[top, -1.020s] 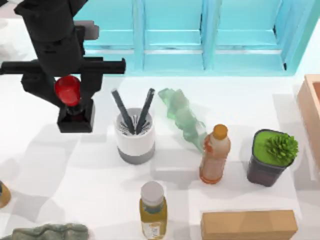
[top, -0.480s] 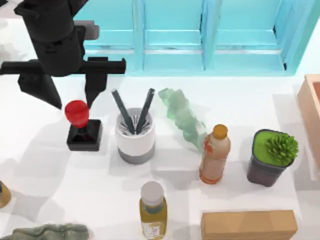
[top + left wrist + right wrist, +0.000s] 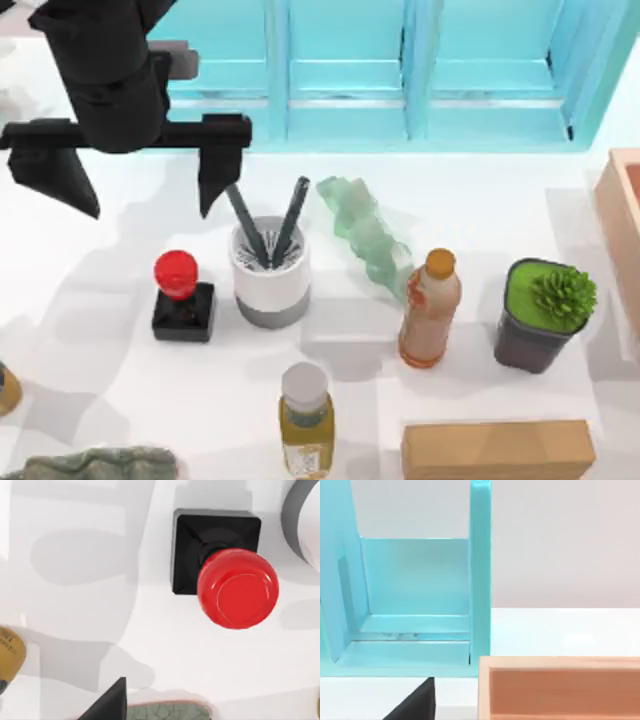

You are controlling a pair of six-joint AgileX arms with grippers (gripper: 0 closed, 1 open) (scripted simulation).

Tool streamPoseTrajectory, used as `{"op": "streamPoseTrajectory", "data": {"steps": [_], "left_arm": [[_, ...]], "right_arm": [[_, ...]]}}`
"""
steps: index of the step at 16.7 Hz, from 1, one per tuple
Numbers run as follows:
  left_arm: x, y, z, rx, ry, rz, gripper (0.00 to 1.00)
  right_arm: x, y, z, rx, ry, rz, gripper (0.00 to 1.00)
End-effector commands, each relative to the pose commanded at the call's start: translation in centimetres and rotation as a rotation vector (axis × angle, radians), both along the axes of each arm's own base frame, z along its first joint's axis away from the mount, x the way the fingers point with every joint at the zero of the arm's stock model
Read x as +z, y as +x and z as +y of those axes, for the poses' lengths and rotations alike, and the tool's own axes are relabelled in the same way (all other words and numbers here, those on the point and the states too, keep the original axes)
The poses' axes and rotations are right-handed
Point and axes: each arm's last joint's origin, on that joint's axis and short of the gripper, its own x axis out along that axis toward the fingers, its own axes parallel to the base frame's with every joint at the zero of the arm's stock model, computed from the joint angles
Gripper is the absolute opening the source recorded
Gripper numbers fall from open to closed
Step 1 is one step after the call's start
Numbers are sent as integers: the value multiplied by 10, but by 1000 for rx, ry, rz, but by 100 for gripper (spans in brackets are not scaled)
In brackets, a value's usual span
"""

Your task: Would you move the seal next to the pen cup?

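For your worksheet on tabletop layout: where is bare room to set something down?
Bare white table lies left of the black-based, red-knobbed seal, and between the white pen cup and yellow bottle. Crowded around the orange-capped bottle.

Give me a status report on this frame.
Left gripper open, hovering above the table. Seal upright on the table just left of the pen cup, not touching. Nothing between them.

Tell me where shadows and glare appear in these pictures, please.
Top view: soft grey shadows lie on the white table around the seal and pen cup, under the open left gripper. Left wrist view: the seal's red knob carries a pale sheen, with a shadow beside its base.
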Motion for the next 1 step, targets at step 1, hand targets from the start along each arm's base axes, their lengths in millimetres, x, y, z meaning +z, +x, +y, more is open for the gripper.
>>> {"op": "streamPoseTrajectory", "data": {"steps": [1], "left_arm": [[0,0,0,0,0,0,100]], "right_arm": [[0,0,0,0,0,0,100]]}}
